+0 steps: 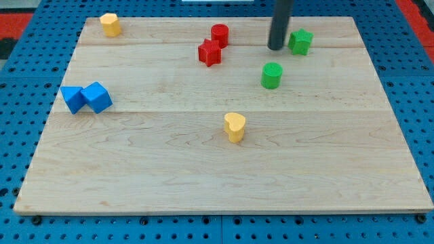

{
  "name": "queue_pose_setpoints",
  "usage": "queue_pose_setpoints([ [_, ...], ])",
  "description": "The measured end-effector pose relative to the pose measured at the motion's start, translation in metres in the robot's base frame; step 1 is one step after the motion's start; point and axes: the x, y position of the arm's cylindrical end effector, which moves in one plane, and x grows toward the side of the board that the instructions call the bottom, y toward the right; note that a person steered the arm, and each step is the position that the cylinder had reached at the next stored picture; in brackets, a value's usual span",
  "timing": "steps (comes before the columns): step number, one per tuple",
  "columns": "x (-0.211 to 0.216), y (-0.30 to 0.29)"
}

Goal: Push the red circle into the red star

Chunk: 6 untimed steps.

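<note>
The red circle (220, 34) stands near the view's top centre of the wooden board (224, 176). The red star (209, 52) lies just below and left of it, touching or nearly touching. My tip (275, 48) is at the end of the dark rod, to the right of the red circle, with a clear gap between them. It stands just left of the green star (300, 41) and above the green circle (271, 75).
A yellow hexagon-like block (110, 24) sits at the top left. Two blue blocks, one a triangle (72, 99) and one a cube (97, 97), touch at the left. A yellow heart (234, 127) sits at the centre. A blue pegboard (20, 81) surrounds the board.
</note>
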Motion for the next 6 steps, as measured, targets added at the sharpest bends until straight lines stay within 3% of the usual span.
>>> queue_pose_setpoints([
  [1, -0.056, -0.039],
  [2, -0.027, -0.087],
  [3, 0.043, -0.093],
  [4, 0.079, -0.104],
  [5, 0.072, -0.077],
  [6, 0.037, -0.061],
])
